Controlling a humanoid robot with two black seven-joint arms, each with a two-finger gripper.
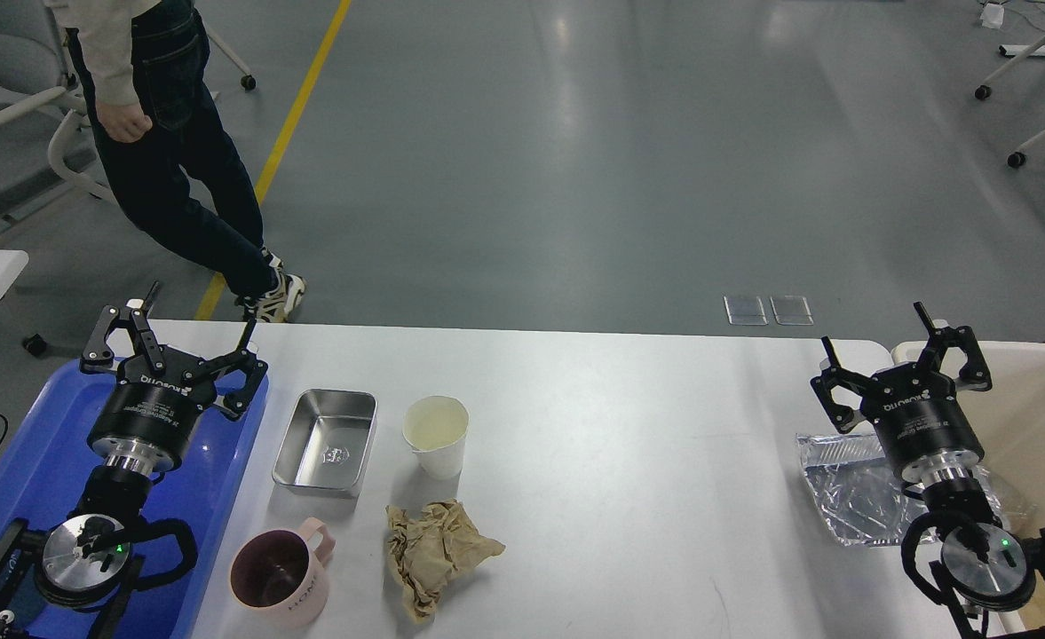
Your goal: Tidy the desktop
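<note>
The white desktop (629,444) spans the view. On its left part lie a steel rectangular tray (325,441), a white paper cup (436,434), a pink mug (279,578) and a crumpled brown paper (436,552). A crinkled foil sheet (851,497) rests near the right edge. My left gripper (195,321) hangs open above the blue tray (34,470), holding nothing. Open and empty as well, my right gripper (873,342) hovers over the desktop's right end, just beyond the foil.
A beige bin (1037,417) stands at the right edge behind my right arm. A person in dark jeans (176,169) stands on the floor beyond the desktop's far left corner. Office chairs sit at the far left and far right.
</note>
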